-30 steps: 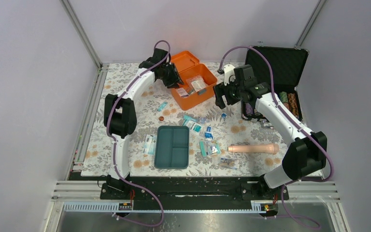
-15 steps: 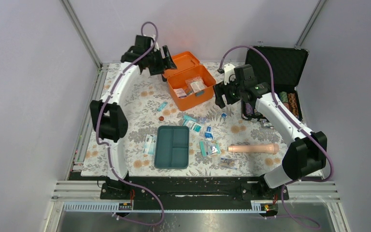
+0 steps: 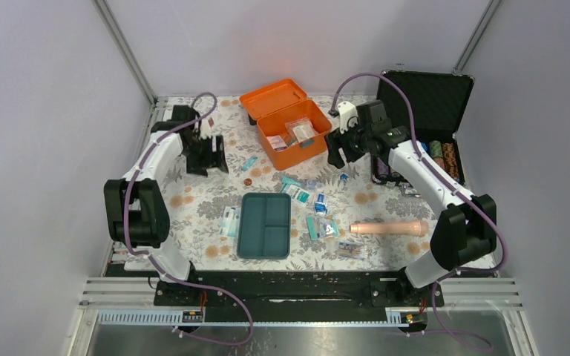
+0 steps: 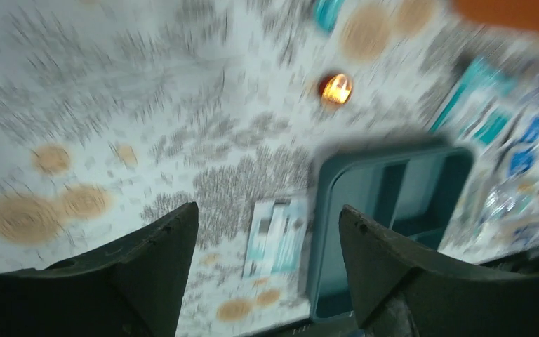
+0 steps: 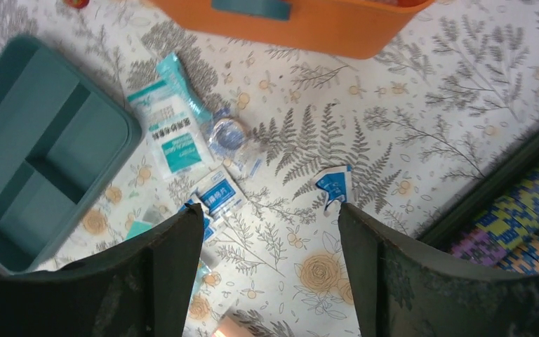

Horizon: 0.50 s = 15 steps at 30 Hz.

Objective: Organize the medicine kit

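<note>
Okay, the orange medicine box (image 3: 302, 157) sits open at the back middle of the floral mat (image 3: 193, 204), lid laid back, a few packets inside. The teal three-compartment tray (image 3: 256, 216) lies apart from it nearer the arms' bases, compartments bare. White-and-teal packets (image 3: 297, 193) are scattered between box and tray and right of the tray. One more lies just left of the tray.

The left gripper (image 4: 267, 225) hangs over the mat left of the box, jaws wide apart, holding and touching nothing. The right gripper (image 5: 270, 217) hovers just right of the box, jaws also spread and empty, above a small blue-and-white packet (image 5: 333, 186). A black poker-chip case (image 3: 424, 96) stands open at far right.
</note>
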{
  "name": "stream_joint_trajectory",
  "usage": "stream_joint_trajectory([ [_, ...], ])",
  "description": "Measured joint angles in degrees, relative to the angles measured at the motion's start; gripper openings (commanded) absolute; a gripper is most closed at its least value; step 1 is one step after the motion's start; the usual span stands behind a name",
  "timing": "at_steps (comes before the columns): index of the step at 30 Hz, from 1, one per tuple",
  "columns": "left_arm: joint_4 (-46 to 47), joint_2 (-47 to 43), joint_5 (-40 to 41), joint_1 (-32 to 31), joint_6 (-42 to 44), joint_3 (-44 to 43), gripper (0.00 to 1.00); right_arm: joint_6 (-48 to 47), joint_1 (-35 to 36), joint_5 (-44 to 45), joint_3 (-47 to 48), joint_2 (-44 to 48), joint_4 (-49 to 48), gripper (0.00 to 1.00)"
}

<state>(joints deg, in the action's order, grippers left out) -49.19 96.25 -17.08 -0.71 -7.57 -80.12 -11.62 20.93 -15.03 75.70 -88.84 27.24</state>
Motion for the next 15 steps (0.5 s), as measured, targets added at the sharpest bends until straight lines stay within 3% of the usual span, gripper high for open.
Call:
stream_joint_trajectory([
  [9,-7.02,2.51,-0.46,-0.48,10.08,6.6,0.64,-17.46,3.3,-4.72,-2.05,-2.62,5.73,0.7],
  [15,-8.68,4.28,-0.46,-0.76,14.19,6.84,0.66,-27.58,5.35,-5.57,-4.68,-2.89,9.86,0.7],
])
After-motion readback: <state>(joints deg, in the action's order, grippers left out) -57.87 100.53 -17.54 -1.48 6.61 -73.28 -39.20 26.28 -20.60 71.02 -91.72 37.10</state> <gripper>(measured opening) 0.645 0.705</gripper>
